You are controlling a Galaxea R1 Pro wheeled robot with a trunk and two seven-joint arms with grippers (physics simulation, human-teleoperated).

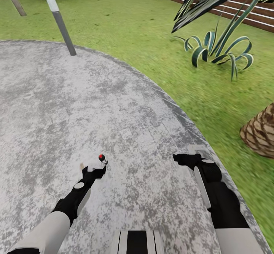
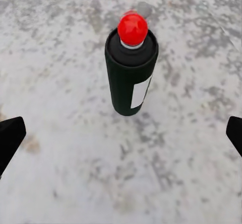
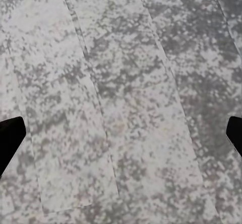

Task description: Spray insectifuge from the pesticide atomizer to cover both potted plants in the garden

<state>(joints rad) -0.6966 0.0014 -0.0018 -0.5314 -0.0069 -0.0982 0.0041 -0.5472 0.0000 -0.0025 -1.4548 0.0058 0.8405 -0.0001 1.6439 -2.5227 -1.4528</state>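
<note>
Below centre in the head view, pesticide atomizer [image 1: 102, 158] [image 2: 131, 72] seen upright on grey stone paving [image 1: 76, 113], left gripper [image 1: 95, 169] [image 2: 121, 136] spread wide and empty just in front of it, right gripper [image 1: 182, 158] [image 3: 121, 133] likewise wide open, nothing held.

Garden: lawn [image 1: 125, 29], slatted wooden fence [image 1: 228, 2], grey stone paving [image 1: 76, 113], spiky plant [image 1: 219, 52]
</note>
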